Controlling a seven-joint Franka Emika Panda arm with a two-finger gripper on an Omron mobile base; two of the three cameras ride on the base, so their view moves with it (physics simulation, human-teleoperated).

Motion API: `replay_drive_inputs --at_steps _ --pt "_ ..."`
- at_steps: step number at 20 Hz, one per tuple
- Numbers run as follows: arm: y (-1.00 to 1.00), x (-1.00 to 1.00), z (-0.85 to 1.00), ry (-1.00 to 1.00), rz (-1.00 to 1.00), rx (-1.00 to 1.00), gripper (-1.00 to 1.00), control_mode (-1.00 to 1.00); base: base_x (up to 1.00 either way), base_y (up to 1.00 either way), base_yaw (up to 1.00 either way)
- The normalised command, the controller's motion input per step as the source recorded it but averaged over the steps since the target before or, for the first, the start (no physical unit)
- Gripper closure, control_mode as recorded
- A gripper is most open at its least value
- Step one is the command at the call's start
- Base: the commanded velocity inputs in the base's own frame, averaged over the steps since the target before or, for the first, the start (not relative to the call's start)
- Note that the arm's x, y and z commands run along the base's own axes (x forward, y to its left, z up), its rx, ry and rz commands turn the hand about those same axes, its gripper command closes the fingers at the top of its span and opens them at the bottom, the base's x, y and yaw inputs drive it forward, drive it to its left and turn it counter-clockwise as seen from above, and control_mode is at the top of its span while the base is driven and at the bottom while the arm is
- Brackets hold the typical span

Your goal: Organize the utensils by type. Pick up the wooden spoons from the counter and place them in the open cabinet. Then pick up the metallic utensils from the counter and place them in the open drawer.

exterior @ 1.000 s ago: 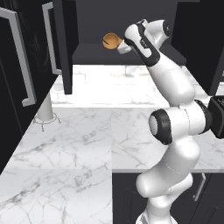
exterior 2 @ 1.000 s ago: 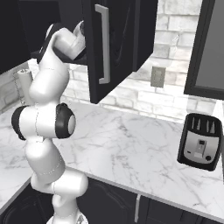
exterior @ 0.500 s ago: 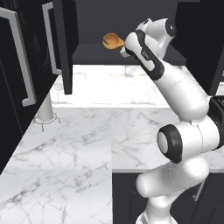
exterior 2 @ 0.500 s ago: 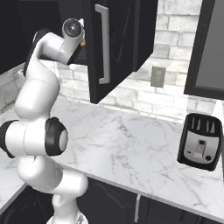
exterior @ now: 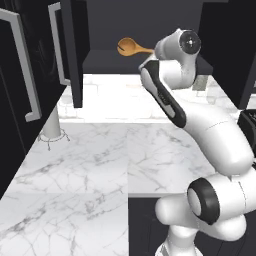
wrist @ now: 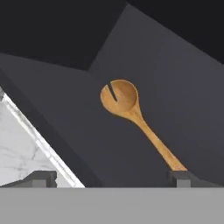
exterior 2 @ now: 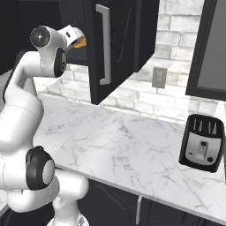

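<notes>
A tan-orange wooden spoon (wrist: 129, 111) with a slot in its round bowl leans against the back wall on the dark shelf of the open cabinet (wrist: 65, 113). My gripper (wrist: 111, 178) hovers just outside the shelf edge, open and empty; its right fingertip (wrist: 180, 177) is near the tip of the spoon's handle, and I cannot tell if they touch. In the left base view the spoon (exterior: 128, 47) rests on the cabinet shelf (exterior: 107, 61), left of my wrist. In the right base view my gripper (exterior 2: 76, 36) points into the cabinet, with the spoon (exterior 2: 81, 43) just beyond it. The white marble counter (exterior: 100, 165) lies below.
The open cabinet doors (exterior: 75, 50) (exterior 2: 110, 44) hang on either side of the hand. A white cylinder (exterior: 51, 127) stands at the counter's back left. A black toaster (exterior 2: 202, 143) sits far right, below a wall outlet (exterior 2: 159, 77).
The wrist has drawn back to the right, still beside the spoon's handle, and the arm has folded lower. The spoon stays on the shelf and the gripper stays open.
</notes>
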Motion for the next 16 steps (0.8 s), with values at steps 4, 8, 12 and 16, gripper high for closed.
replay_drive_inputs --at_steps 4,8,12,16 --pt "0.00 -0.76 0.00 0.07 -0.25 0.06 -1.00 -1.00 0.00 0.00 0.00" --pt "0.00 -0.81 0.00 0.09 -0.26 0.14 -1.00 -1.00 0.00 0.00 0.00" --pt "0.00 -0.92 -0.03 0.09 -0.31 0.21 -1.00 -1.00 0.00 0.00 0.00" --pt "-0.06 -0.86 -0.33 0.02 -0.29 0.20 -1.00 -1.00 0.00 0.00 0.00"
